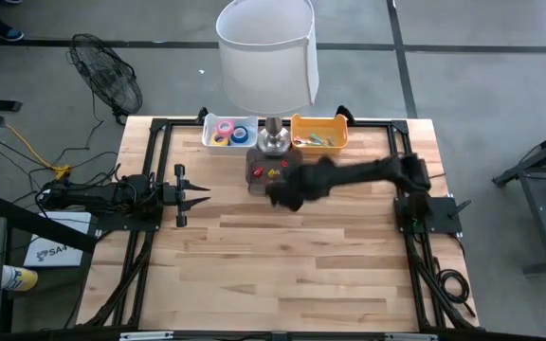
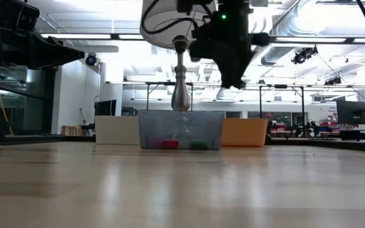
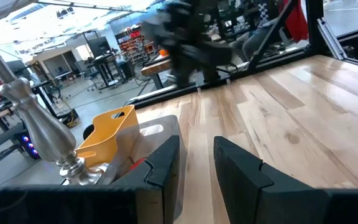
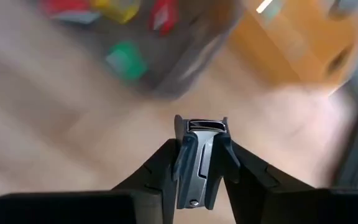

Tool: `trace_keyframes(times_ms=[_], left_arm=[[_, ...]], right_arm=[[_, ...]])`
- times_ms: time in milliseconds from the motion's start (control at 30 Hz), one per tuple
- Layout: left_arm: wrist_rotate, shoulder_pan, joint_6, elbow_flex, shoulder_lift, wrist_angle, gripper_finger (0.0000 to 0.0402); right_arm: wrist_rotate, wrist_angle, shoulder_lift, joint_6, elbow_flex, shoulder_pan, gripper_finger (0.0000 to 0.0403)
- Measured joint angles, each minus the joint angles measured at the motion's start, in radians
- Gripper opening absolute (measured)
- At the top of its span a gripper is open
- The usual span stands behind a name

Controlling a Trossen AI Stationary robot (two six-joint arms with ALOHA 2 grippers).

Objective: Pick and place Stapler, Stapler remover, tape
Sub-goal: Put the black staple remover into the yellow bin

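The right gripper (image 4: 199, 163) is clenched on a small dark metal clip-like tool, which I take to be the staple remover (image 4: 199, 158). The tool's long axis runs along the fingers, with its squared jaw end pointing out past the fingertips toward the table. In the high view this gripper (image 1: 285, 195) hangs just in front of the grey bin (image 1: 254, 172), which stands at the foot of the lamp (image 1: 273, 142); the low view shows it well above the tabletop.

Outward from there, the grey bin holds small red, green and yellow staplers. The white tray (image 1: 209, 137) to the lamp's left carries the tape rolls (image 1: 226, 133) in pink, yellow and blue. The orange bin (image 1: 297, 125) to the lamp's right holds a few small items too blurred to name.

I judge the task part-way: the remover is lifted but not set down, the tape sits in its tray, and the staplers lie in the grey bin.

The left gripper (image 1: 195, 196), well left of the lamp, waits with fingers released and holding nothing.
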Motion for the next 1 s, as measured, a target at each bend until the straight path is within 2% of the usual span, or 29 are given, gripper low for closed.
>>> trace_keyframes(times_ms=[67, 167, 367, 567, 767, 1000], left_arm=[[0.000, 0.000, 0.000, 0.000, 0.000, 0.000, 0.0096], [0.000, 0.000, 0.000, 0.000, 0.000, 0.000, 0.0096], [0.000, 0.000, 0.000, 0.000, 0.000, 0.000, 0.0096], [0.000, 0.000, 0.000, 0.000, 0.000, 0.000, 0.0096], [0.000, 0.000, 0.000, 0.000, 0.000, 0.000, 0.0096], [0.000, 0.000, 0.000, 0.000, 0.000, 0.000, 0.0096]], right_arm=[[0.057, -0.025, -0.035, -0.154, 0.000, -0.062, 0.0097], [0.089, -0.024, -0.074, -0.362, -0.001, -0.166, 0.0099], [0.007, 0.001, -0.086, -0.586, -0.001, -0.387, 0.0101], [-0.026, 0.072, -0.094, -0.791, -0.084, -0.486, 0.0102], [-0.043, 0.256, -0.147, -0.867, -0.248, -0.500, 0.0102], [-0.032, 0.413, -0.254, -0.769, -0.436, -0.554, 0.0102]])
